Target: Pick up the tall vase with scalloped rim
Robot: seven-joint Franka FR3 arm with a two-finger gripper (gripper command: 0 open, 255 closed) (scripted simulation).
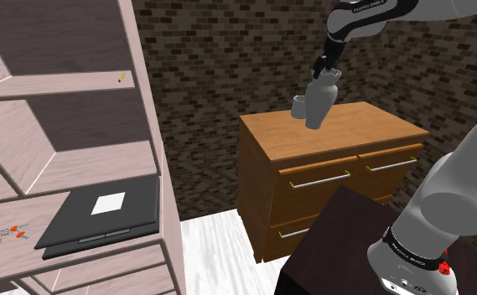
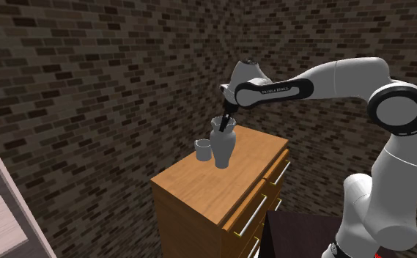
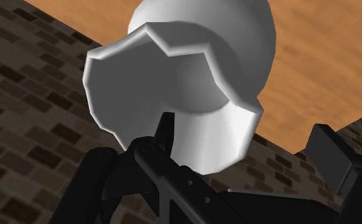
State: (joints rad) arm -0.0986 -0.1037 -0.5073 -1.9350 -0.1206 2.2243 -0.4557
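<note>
- The gripper [image 1: 326,75] is reaching down from the upper right of the shoulder view. Its fingers [image 3: 165,137] are open astride the rim wall of the vase [image 1: 318,105], one black finger dipping inside the mouth and the other well clear of the rim outside.
- The vase is plain grey, with a narrow neck, a swelling body and a scalloped rim. It is standing right of centre in the upper half of the shoulder view, on the back part of the dresser [image 1: 345,138] top.
- It is leaning there, mouth towards the frame's right and foot towards the left. In the second exterior view it is looking close to upright at the frame's centre.
- Its foot is touching the wood.
- A small grey cup [image 1: 298,106] is standing on the dresser just beside the vase, on the vase's left in both outside views.
- The dresser, brown wood with metal bar handles on its drawers, is standing at the middle right of the shoulder view against a dark brick wall [image 1: 211,50].
- The white arm [image 2: 324,80] is arching in from the right edge of the second exterior view.
- A pale shelf unit [image 1: 157,126] is running down the left of the shoulder view. It is carrying a dark flat tray [image 1: 77,230] with a white sheet [image 1: 108,203] at the lower left, and a yellow pencil [image 1: 121,77] on a higher shelf.
- The dark stand [image 1: 337,243] is sitting at the lower right.
</note>
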